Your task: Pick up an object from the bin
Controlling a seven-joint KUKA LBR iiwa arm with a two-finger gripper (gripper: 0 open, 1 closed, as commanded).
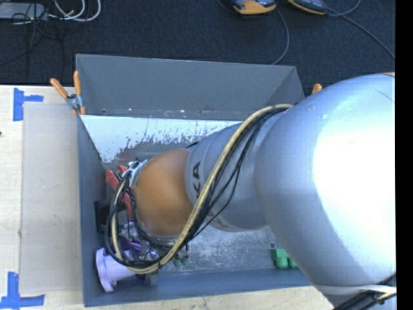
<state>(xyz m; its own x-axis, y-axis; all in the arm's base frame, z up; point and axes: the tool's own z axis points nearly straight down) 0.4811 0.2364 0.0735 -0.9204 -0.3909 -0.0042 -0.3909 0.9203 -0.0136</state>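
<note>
You are looking down into a grey metal bin (pixel 187 86) with tall sloping walls. The silver arm (pixel 335 186) comes in from the right and covers most of the right half of the bin floor. Its wrist, under a rounded orange cover (pixel 161 196), points down toward the near left part of the bin. A bundle of yellow and black cables (pixel 216 179) runs along the arm and loops under the wrist.

The tool (pixel 141 249) sits low over the floor near the bin's near left corner, mostly hidden by the orange cover and the cables. You cannot tell how far it is open or whether it has hold of anything.

The thing nearest the tool is a pale lilac plastic piece (pixel 106 271), lying in that near left corner, just beside the tool on its left. Along the left wall farther back lie a black piece (pixel 101 216) and, beyond it, a red piece (pixel 113 177), both partly hidden by the wrist. A small green block (pixel 281 258) lies against the near wall, well apart from the tool, at the edge of the arm.
</note>
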